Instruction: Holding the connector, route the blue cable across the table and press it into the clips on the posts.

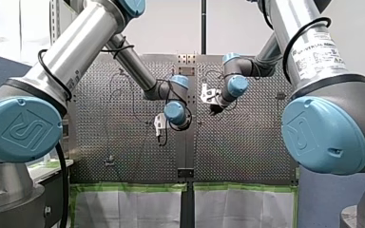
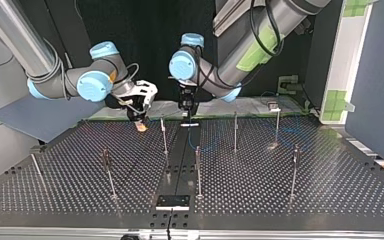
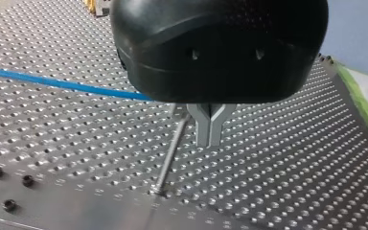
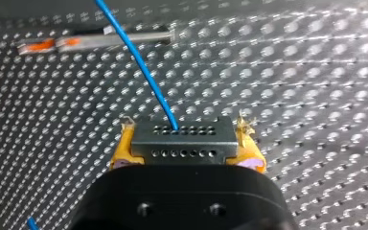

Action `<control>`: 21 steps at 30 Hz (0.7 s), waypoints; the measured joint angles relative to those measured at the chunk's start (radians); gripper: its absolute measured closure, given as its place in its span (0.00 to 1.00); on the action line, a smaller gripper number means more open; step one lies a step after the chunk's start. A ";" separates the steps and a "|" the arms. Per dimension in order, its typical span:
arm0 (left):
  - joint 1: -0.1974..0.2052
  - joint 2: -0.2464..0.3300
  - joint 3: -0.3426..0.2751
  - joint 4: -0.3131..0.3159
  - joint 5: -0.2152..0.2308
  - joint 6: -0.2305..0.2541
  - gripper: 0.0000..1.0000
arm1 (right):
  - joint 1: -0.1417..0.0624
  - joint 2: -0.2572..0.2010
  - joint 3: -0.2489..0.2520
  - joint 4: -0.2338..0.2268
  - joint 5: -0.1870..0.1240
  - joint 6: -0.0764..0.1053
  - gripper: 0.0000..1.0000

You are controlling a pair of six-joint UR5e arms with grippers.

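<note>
In the right wrist view my right gripper point(image 4: 186, 146) is shut on a grey metal connector point(image 4: 182, 136), its yellow pads point(image 4: 123, 146) pressed on both ends. The blue cable point(image 4: 139, 62) leaves the connector's face and runs away over the perforated table. In the top view that gripper point(image 2: 140, 122) hangs low near the table's far edge. My left gripper point(image 3: 209, 128), black with metal fingers point(image 3: 202, 127), is shut with nothing visible between its tips. It stands just above a thin post point(image 3: 170, 153), and the blue cable point(image 3: 52, 82) passes behind its body. Faint loops of cable point(image 2: 202, 142) lie between the posts.
Several thin upright posts point(image 2: 197, 170) stand across the table, one point(image 2: 164, 135) close to both grippers. A post with an orange clip point(image 4: 91, 40) lies ahead of my right gripper. A black plate point(image 2: 172, 201) sits at the table's near edge in the top view.
</note>
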 joint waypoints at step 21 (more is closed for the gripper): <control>0.006 -0.010 -0.001 0.098 0.103 -0.043 1.00 | -0.024 0.035 0.127 -0.068 -0.002 -0.002 1.00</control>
